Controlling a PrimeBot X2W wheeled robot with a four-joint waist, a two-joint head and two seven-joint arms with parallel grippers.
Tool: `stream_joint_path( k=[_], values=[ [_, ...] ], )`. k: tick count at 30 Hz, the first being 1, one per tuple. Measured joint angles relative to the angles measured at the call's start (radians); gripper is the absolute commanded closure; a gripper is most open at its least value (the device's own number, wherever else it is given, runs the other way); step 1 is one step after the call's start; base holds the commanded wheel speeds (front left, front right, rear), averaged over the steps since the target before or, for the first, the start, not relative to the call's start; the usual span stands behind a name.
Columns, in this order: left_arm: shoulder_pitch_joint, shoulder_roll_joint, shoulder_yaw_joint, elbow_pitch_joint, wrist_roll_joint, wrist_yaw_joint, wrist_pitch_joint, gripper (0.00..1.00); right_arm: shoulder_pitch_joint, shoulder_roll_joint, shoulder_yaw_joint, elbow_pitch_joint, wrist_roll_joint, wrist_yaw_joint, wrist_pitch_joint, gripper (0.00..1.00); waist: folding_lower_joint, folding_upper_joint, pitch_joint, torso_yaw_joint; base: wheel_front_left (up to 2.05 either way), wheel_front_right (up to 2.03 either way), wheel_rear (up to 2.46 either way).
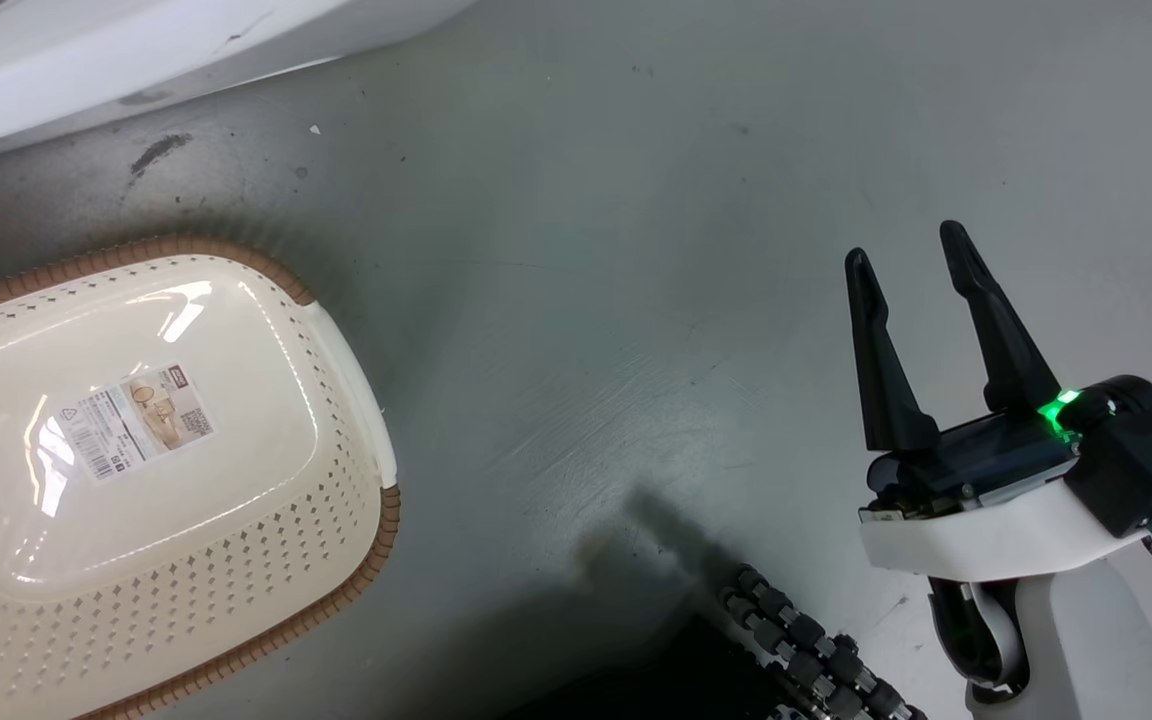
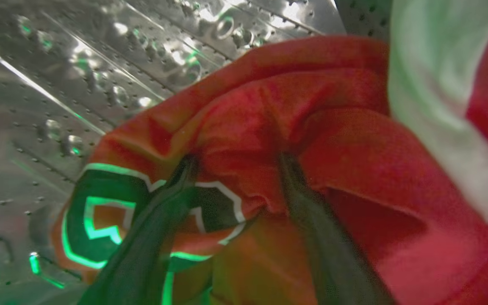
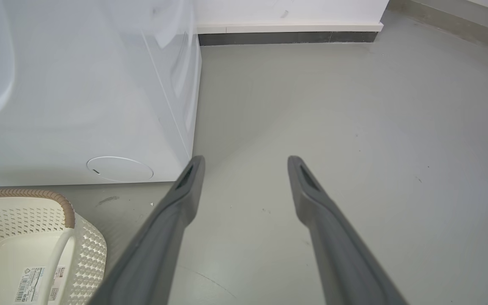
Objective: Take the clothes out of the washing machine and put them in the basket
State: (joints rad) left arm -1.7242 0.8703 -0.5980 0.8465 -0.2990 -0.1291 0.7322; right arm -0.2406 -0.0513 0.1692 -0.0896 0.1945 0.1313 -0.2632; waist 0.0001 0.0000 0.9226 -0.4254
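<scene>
Grey floor (image 1: 636, 300) carries the basket (image 1: 391, 520), right tool (image 1: 904, 242) spread apart nearby. Inside the washing machine (image 2: 57, 106), left tool (image 2: 237, 159), fingers apart, sinks into red clothes (image 2: 333, 140); close on a thick fold before pulling

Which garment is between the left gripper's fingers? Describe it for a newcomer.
Inside the perforated steel drum lies a heap of bright red fabric clothes. The left gripper, open, straddles a bunched red fold. It bears a black white-outlined patch, unlike the broad white stripe beside it.
</scene>
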Motion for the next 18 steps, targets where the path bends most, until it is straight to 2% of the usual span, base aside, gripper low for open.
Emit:
stream_joint_path(
  k=[3,4,5,13,18],
  values=[
    [0.0,-0.001,-0.005,0.014,-0.01,0.0,-0.017,0.0,-0.001,0.0,-0.005,-0.004,0.0,0.0,0.0,0.0,0.0,0.0,0.003,0.002,0.0,0.0,0.0],
    [0.0,-0.001,-0.009,0.013,-0.013,0.0,-0.033,0.84,-0.001,0.0,-0.008,-0.006,0.0,0.0,0.0,0.0,-0.0001,0.0,0.005,0.003,0.0,0.0,0.0],
    [0.0,-0.002,-0.014,0.014,-0.013,0.0,-0.044,1.0,-0.002,0.0,-0.012,-0.009,-0.002,0.0,0.0,0.0,0.0,0.0,0.006,0.005,0.0,0.0,0.0],
    [0.0,-0.005,-0.033,0.038,-0.031,0.0,-0.149,1.0,-0.028,0.0,-0.02,-0.016,-0.019,0.0,0.0,0.0,0.0,0.0,-0.005,0.012,0.0,0.0,0.0],
    [0.04,-0.035,-0.032,0.056,-0.047,0.006,-0.293,1.0,-0.036,0.0,-0.045,-0.013,-0.049,0.0,0.0,0.0,-0.0001,0.0,-0.051,0.032,0.0,0.0,0.0]
  ],
)
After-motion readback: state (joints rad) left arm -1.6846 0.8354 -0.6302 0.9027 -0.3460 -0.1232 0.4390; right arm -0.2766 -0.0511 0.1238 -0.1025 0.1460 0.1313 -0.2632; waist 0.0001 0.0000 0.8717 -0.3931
